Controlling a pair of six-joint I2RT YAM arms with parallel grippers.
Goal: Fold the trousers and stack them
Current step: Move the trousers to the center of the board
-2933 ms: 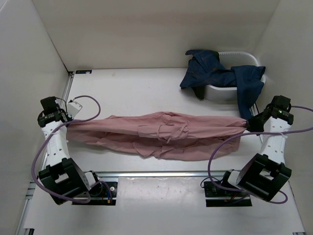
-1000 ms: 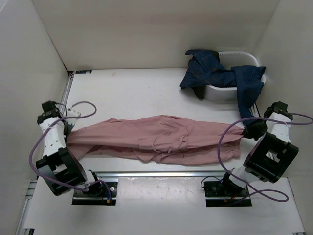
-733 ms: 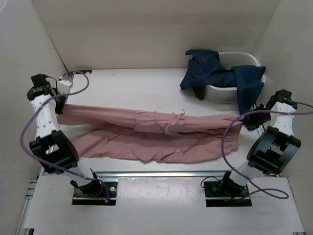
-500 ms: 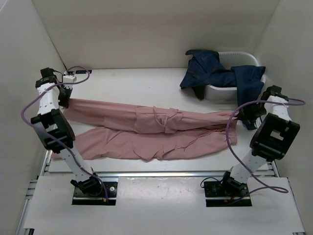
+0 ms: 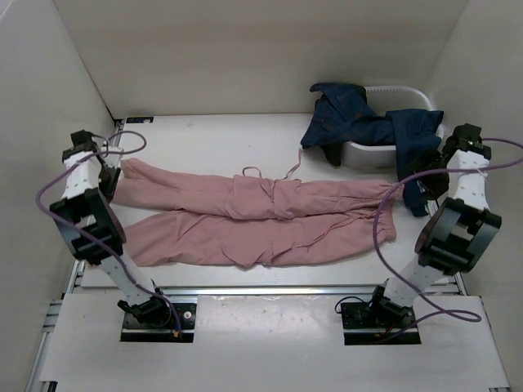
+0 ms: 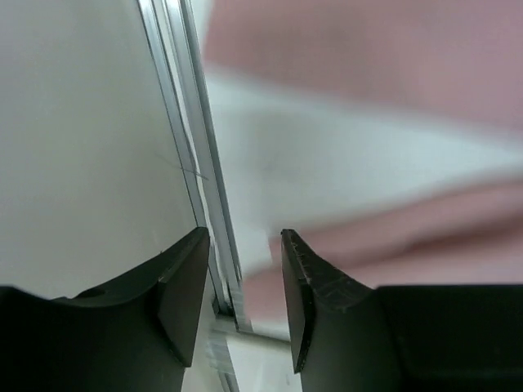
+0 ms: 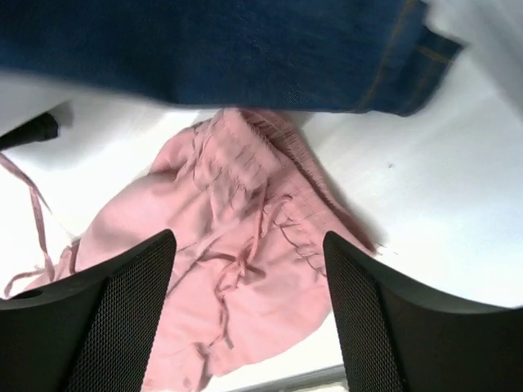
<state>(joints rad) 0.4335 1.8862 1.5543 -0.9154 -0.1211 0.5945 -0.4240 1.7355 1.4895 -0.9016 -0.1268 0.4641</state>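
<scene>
No writing can be read in any view.
Neither the pink trousers (image 5: 245,219) across the middle of the top view, nor the dark blue jeans (image 5: 351,126), nor the white bin (image 5: 368,156) at upper right shows legible letters, numbers or a brand mark. The left wrist view is too blurred to tell.

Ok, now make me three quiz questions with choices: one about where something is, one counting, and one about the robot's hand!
1. Where are the blue jeans? A hung on the wall; B draped over the white tub; C flat mid-table.
2. How many pairs of trousers? A one; B two; C four.
3. The right hand is: A shut on cloth; B shut, empty; C open.
Answers: B, denim hangs over the tub's rim; B, the pink trousers plus the jeans; C, its fingers stand wide apart.
</scene>
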